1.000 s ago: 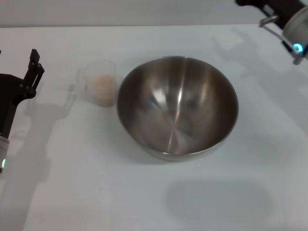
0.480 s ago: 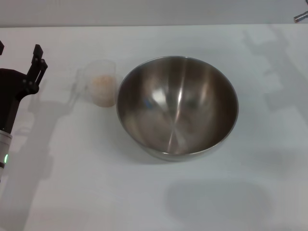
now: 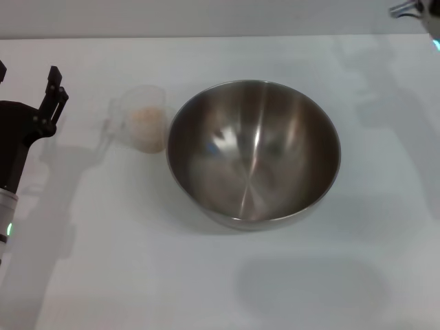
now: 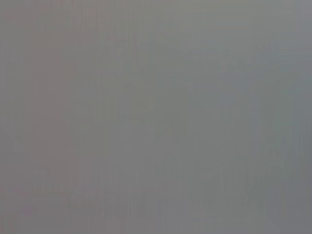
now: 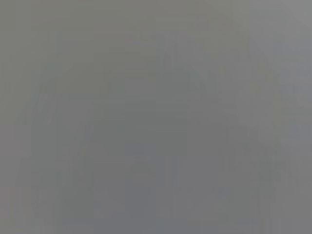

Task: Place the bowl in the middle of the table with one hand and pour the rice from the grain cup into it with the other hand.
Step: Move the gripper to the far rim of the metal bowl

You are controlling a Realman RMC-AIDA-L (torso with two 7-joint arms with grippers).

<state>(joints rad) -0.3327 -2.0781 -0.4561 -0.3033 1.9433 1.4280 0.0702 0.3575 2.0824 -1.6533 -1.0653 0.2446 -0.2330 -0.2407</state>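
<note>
Steel fills the middle of the scene: the bowl (image 3: 253, 152) sits upright near the centre of the table (image 3: 137, 275), its shiny inside bare, with no rice in it. Just beside its rim on the robot's left stands the cup (image 3: 142, 118), upright, handle turned away from the bowl, the rice (image 3: 148, 124) a pale heap in its lower half.

Since a second ago the right arm has pulled off toward the far right corner; only a sliver of the right gripper (image 3: 419, 14) shows at the frame's edge, and whether its fingers are apart or together cannot be told. The bowl has not shifted in that time. That suggests the placing step is done and the pour is what remains.

The left gripper (image 3: 31, 86) hovers at the left edge, its dark fingers standing apart and holding nothing, well apart from the cup. It has drifted only slightly. It looks like the arm meant to take the cup.

Nothing else lies on the table, so the path from gripper to cup is free. The awkward part is likely the closeness of cup and bowl: a grasp from the handle side seems the safer way, since the bowl wall leaves little room on the other side. Both wrist views show only flat grey and add nothing.
</note>
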